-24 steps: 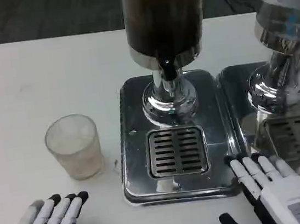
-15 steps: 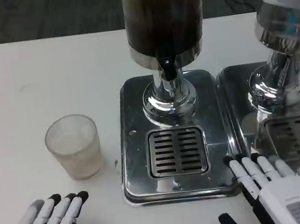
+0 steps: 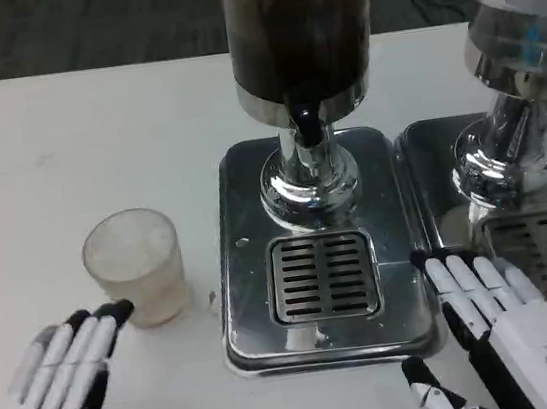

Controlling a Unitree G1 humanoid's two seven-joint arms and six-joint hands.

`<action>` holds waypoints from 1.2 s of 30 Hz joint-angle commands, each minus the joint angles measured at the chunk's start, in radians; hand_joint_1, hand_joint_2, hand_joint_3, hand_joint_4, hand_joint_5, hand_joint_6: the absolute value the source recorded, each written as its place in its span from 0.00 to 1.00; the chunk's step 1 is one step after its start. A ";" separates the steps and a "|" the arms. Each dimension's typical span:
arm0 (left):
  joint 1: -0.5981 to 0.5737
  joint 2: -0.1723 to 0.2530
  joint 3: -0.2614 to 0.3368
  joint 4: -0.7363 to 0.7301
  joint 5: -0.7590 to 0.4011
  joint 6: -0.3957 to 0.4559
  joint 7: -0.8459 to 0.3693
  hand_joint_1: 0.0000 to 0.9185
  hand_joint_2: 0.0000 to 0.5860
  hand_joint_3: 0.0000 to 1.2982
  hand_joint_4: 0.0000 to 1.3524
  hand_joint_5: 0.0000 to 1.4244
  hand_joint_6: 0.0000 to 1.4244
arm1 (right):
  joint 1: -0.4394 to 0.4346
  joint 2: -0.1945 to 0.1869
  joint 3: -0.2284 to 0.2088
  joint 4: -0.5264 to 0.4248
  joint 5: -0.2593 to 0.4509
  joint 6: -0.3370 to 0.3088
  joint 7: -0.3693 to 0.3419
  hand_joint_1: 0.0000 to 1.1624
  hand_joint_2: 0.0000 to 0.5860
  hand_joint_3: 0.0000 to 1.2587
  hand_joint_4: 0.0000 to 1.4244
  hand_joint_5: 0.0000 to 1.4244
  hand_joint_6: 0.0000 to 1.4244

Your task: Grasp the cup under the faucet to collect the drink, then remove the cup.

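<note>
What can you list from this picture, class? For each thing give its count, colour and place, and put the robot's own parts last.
Plastic cup: one, clear and frosted, upright on the table, left of the middle drip tray, not under the faucet.
Drink dispenser: one, clear tank of dark brown liquid on a chrome stand, centre top.
Faucet: one, black, at the front of the tank's base, above the grille.
Drip tray: one, chrome with a slotted grille, under the dispenser.
Second dispenser: one, chrome and clear, with its own tray, right edge.
Table: one, white.
Left hand: one, white and black, fingers spread, fingertips near the cup's base.
Right hand: one, white and black, fingers spread, at the tray's front right corner.
</note>
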 commanded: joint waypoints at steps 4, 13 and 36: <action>-0.131 -0.015 0.030 0.152 -0.175 -0.065 -0.012 0.00 0.00 0.00 0.00 0.00 0.00 | -0.013 0.033 0.007 0.029 0.049 -0.024 -0.019 0.17 0.77 0.00 0.00 0.00 0.00; -0.384 -0.042 0.008 0.378 -0.265 0.014 -0.093 0.00 0.00 0.00 0.00 0.00 0.00 | -0.024 0.066 0.010 0.066 0.064 -0.022 -0.035 0.18 0.77 0.01 0.00 0.00 0.00; -0.839 -0.007 -0.237 0.955 -0.152 -0.008 -0.040 0.16 0.01 0.00 0.00 0.13 0.13 | -0.085 0.118 0.058 0.078 0.072 -0.032 -0.048 0.19 0.77 0.07 0.05 0.00 0.00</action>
